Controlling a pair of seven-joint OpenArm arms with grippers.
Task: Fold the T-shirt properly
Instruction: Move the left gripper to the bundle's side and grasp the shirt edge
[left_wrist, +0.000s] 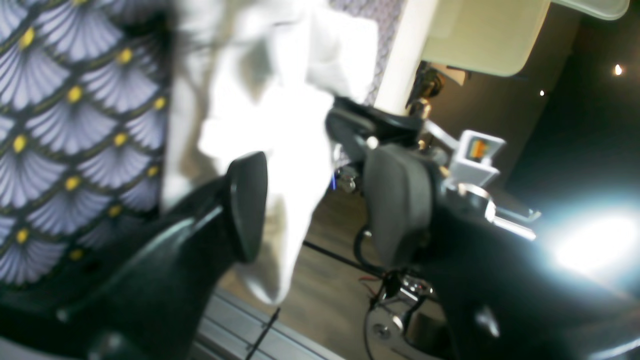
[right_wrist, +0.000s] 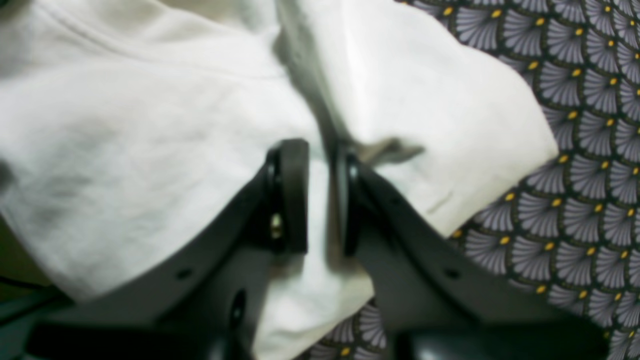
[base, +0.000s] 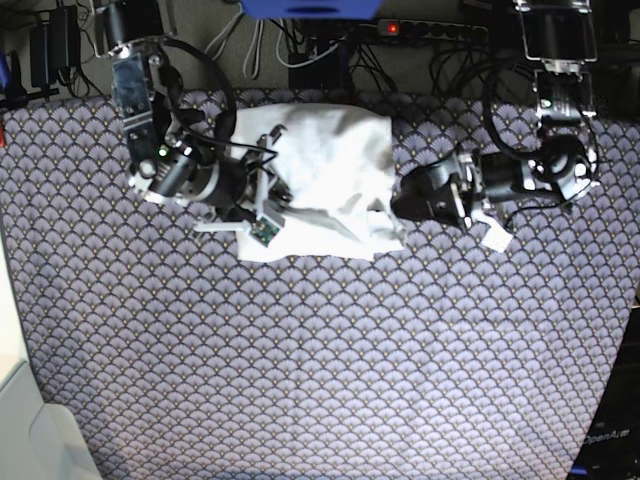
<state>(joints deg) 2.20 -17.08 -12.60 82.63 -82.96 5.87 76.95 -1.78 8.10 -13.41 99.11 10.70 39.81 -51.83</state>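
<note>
While right pincer (right_wrist: 320, 195) pinches T-shirt (base: 325, 180) edge | left pincer (left_wrist: 320, 210) spread beside hem

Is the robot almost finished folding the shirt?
Partly. The T-shirt is already gathered into a lumpy rectangle on the patterned cloth. The right gripper has its jaws nearly shut over the fabric; the left gripper is open beside an edge. Smoothing and a neater fold look left.

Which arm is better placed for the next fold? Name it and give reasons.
Probably the right. The right gripper is nearly shut, pinching a ridge of the T-shirt over the garment's edge. The left gripper is open at the opposite edge, cloth hanging loose between its fingers, ungripped.
</note>
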